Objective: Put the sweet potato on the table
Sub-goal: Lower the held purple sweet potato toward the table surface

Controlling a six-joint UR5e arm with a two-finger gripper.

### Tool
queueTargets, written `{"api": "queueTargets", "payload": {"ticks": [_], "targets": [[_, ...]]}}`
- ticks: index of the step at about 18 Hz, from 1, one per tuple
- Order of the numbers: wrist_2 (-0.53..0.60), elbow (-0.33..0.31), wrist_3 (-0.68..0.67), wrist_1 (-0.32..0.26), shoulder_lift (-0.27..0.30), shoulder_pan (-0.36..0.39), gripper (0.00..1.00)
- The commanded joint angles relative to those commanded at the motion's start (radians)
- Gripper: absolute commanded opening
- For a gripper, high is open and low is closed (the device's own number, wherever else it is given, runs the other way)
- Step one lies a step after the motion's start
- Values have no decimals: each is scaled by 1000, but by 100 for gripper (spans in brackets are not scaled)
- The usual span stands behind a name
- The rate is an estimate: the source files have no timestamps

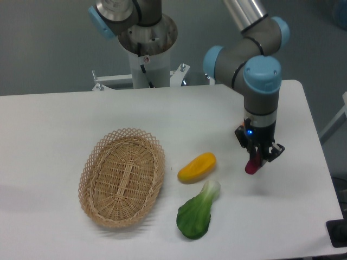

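The end effector [256, 161] is closed on the sweet potato [251, 165], which is held nearly upright just above the worktop [65, 119]. At its 9 o'clock a yellow vegetable [197, 167] is seen, with a bok choy [196, 212] below.

Single fixed view, high and facing the arm's base.
I see the table [65, 124] from its near side, looking down and across at middling range; the mounting column [147, 54] stands at the far edge, the right corner cropped.
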Motion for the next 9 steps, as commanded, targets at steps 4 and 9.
{"api": "queueTargets", "payload": {"ticks": [4, 9], "targets": [[-2, 23, -86, 3, -42, -2, 15], [-9, 23, -129, 3, -51, -2, 17]]}}
